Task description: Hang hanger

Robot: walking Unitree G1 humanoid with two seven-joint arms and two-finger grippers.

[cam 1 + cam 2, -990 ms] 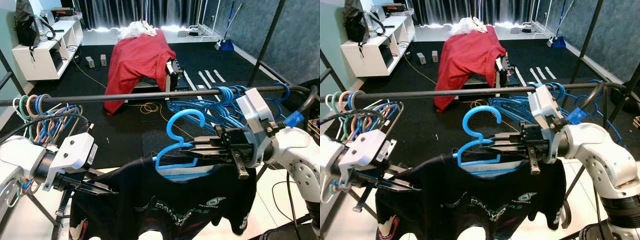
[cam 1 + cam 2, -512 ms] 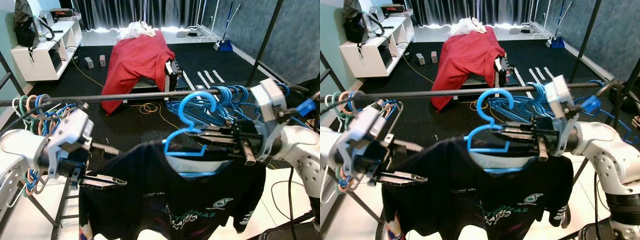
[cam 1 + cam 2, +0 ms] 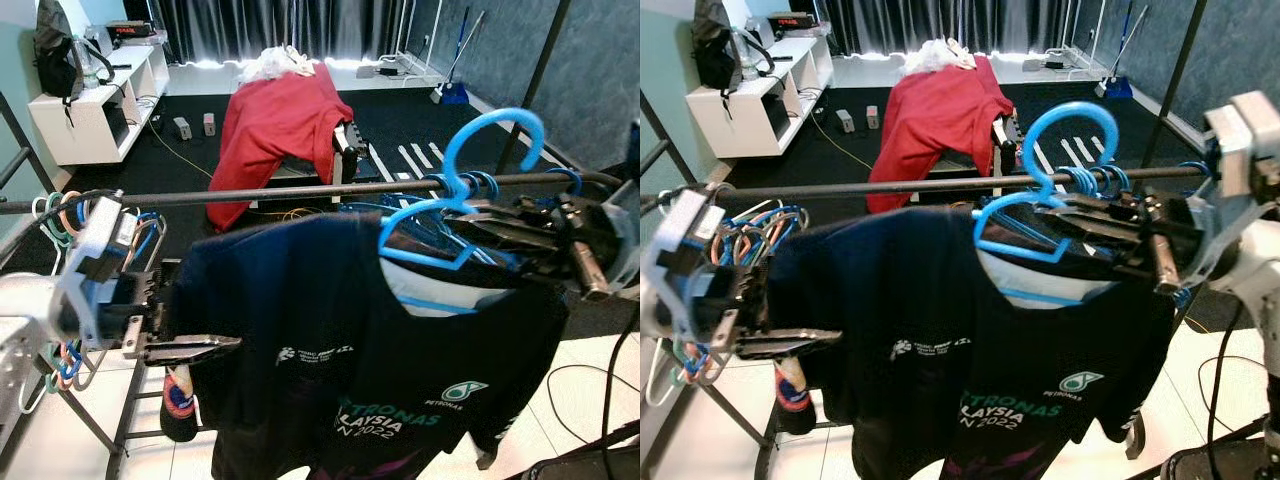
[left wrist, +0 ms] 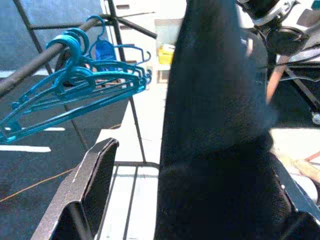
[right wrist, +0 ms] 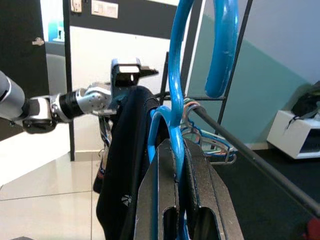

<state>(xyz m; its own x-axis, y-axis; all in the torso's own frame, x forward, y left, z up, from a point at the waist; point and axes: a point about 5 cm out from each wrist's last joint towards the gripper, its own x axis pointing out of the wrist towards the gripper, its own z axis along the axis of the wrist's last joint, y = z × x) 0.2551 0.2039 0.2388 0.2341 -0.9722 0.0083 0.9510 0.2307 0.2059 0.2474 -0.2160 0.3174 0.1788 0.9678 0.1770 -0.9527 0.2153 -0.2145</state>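
Observation:
A blue hanger (image 5: 175, 90) carries a dark T-shirt (image 3: 320, 330) with white and teal print. My right gripper (image 5: 176, 150) is shut on the hanger's neck, at the right in the eye views. The hanger's hook (image 3: 1070, 106) stands higher than the black clothes rail (image 3: 300, 190), on my side of it, near the rail's right end. My left gripper (image 3: 200, 345) is at the shirt's left edge. Its fingers (image 4: 95, 180) are spread wide, and the shirt's cloth hangs between them.
Several blue hangers (image 4: 75, 85) hang bunched at the rail's right end, and coloured ones (image 3: 60, 215) at its left end. Beyond the rail a red cloth (image 3: 275, 120) lies over an object on the black floor. A white shelf unit (image 3: 90, 110) is far left.
My right gripper has lifted the hanger up and to the right, so its hook now tops the rail. The shirt rose with it. My left gripper stayed at the shirt's left edge.

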